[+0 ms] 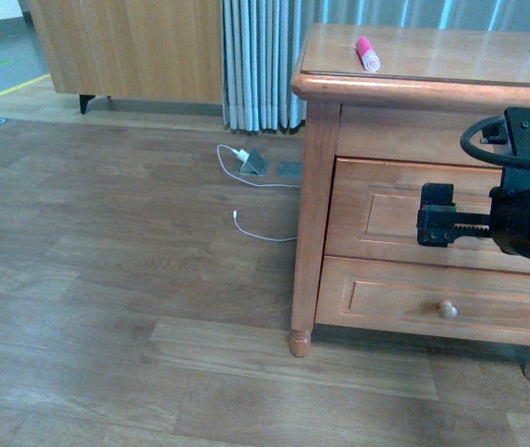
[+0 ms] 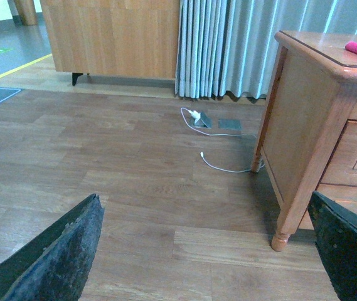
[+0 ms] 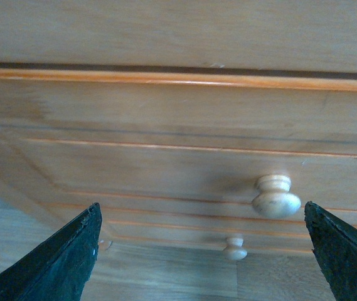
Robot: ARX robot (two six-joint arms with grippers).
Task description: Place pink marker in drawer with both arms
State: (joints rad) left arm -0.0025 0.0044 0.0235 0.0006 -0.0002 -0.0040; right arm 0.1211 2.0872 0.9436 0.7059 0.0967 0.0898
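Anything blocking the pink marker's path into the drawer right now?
Yes: the drawer is shut, so its own front panel blocks entry. The pink marker lies on the cabinet top above. Nothing visible stands between the open right gripper and the knob.

The marker point(image 1: 367, 53) lies on top of the cabinet point(image 1: 316, 186), toward its back edge. The right pincer point(image 1: 435, 226) hangs before the upper drawer point(image 1: 376, 209), above the lower drawer point(image 1: 404, 296). A cable point(image 1: 263, 235) lies on the floor point(image 1: 106, 279) to the cabinet's left, with curtains point(image 1: 260, 65) behind.
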